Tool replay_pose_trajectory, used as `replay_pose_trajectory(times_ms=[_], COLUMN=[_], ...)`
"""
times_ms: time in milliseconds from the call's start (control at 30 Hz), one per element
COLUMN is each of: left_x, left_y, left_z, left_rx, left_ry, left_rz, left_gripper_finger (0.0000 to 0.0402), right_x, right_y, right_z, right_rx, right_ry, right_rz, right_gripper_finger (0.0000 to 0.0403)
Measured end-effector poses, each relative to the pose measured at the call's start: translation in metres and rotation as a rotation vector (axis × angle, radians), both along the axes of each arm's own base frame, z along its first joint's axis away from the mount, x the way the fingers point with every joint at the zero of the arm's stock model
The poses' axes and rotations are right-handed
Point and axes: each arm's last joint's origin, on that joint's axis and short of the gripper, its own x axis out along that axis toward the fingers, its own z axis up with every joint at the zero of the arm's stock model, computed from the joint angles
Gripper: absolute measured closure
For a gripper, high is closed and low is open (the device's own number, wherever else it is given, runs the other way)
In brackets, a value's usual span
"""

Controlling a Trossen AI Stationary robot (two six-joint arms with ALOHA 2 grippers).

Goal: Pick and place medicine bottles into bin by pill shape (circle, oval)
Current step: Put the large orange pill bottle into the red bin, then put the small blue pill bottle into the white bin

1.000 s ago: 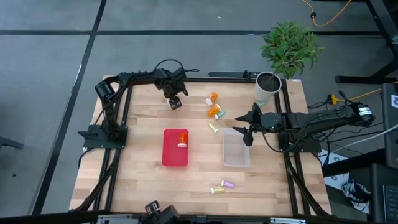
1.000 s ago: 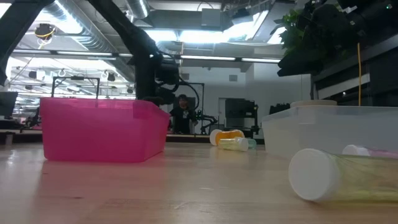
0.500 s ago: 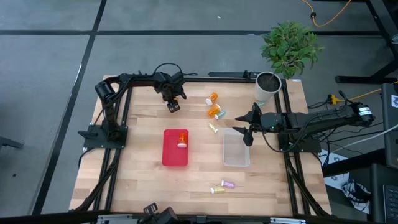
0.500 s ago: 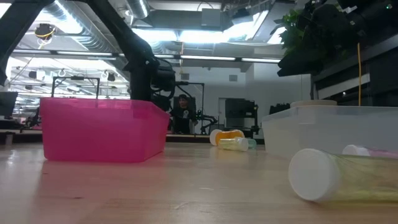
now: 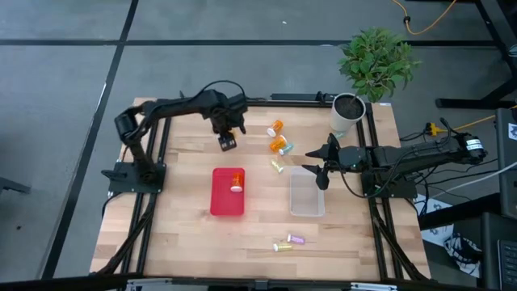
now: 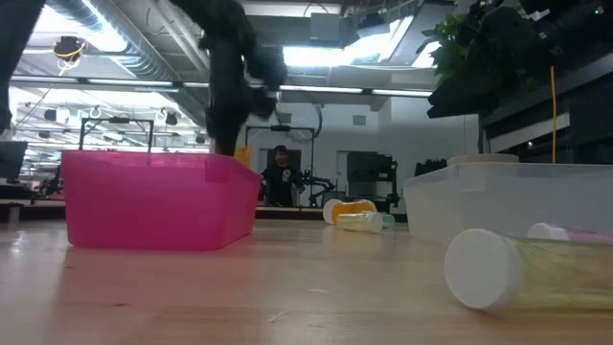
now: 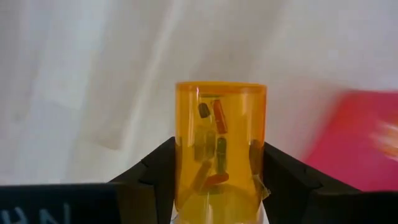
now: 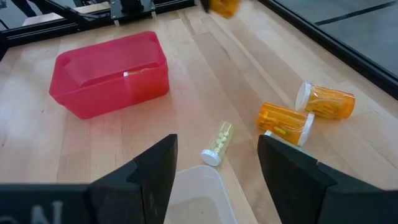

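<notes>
My left gripper (image 5: 228, 143) hangs over the back-left part of the table (image 5: 178, 218), and it is pinching an orange bottle (image 7: 220, 149) between both fingers (image 7: 155, 171); through the wall I make out dark and reddish elongated pills, though the wrist picture is smeared, so I would not swear to their shape. Just right of that and nearer the front edge sits the pink bin (image 5: 227, 192), with one orange bottle with a white cap (image 5: 237, 179) lying inside it. Moving right: two more orange bottles (image 5: 277, 137) lie on the wood near the back, a small yellowish vial (image 8: 217, 142) just in front of them. Next comes the clear bin (image 5: 307, 192). Near the front edge, a yellow vial (image 5: 282, 246) and a pink one (image 5: 296, 239) lie side by side. My right gripper (image 5: 321, 163) waits above the back end of the clear bin, fingers (image 8: 152, 171) spread apart and holding nothing. Behind it stands a white pot with a green plant (image 5: 349, 113), at the back-right corner.
</notes>
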Motion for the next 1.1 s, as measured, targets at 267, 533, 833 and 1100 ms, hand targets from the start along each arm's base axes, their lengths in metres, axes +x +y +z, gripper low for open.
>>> replay_pose_trajectory(times_ms=[267, 533, 833, 1100], left_x=[-0.004, -0.002, 0.006, 0.005], left_y=[-0.081, -0.140, -0.165, -0.170], left_z=[0.050, 0.058, 0.054, 0.053], left_rx=[-0.013, -0.015, 0.077, 0.074], left_ry=[-0.155, -0.187, -0.198, -0.188], left_rz=[-0.065, -0.252, -0.233, -0.248], left_gripper_finger=[0.0232, 0.0232, 0.0209, 0.0170], right_x=[0.000, 0.000, 0.000, 0.000], right_y=[0.000, 0.000, 0.000, 0.000], right_z=[0.000, 0.000, 0.000, 0.001], right_rx=[0.002, 0.024, 0.024, 0.023], right_ry=[-0.004, -0.010, -0.012, -0.015], right_rz=[-0.001, -0.013, -0.013, -0.012], right_gripper_finger=[0.0178, 0.0178, 0.0178, 0.0178])
